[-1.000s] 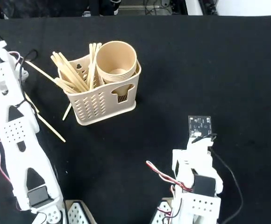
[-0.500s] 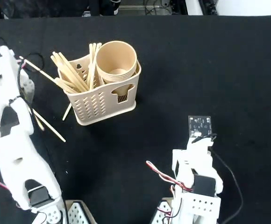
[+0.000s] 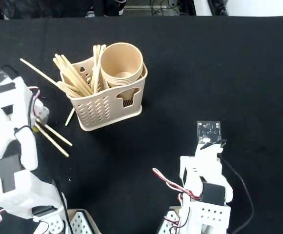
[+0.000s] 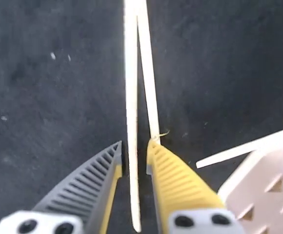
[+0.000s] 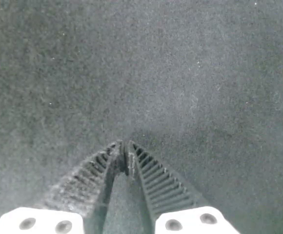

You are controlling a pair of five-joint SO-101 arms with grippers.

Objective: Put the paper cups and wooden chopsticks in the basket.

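A cream slotted basket (image 3: 107,105) stands at the table's left middle. It holds stacked paper cups (image 3: 123,62) and several wooden chopsticks (image 3: 73,75), one (image 3: 36,71) leaning far out to the left. Two loose chopsticks (image 3: 54,137) lie on the black cloth left of the basket. My left gripper (image 3: 38,126) hovers at their near ends. In the left wrist view one chopstick (image 4: 130,73) runs between the narrowly open fingers of the left gripper (image 4: 134,146), and the other (image 4: 146,73) ends at the yellow fingertip (image 4: 153,146). My right gripper (image 5: 127,156) is shut and holds nothing.
The right arm (image 3: 204,180) rests folded at the front middle of the black table (image 3: 229,73). A corner of the basket (image 4: 263,185) sits close beside the left gripper. Cables and equipment line the far edge.
The left arm has drawn back toward the front edge, its gripper sliding from beside the basket to the near ends of the loose chopsticks. The leaning chopstick is now uncovered. The right arm kept still.
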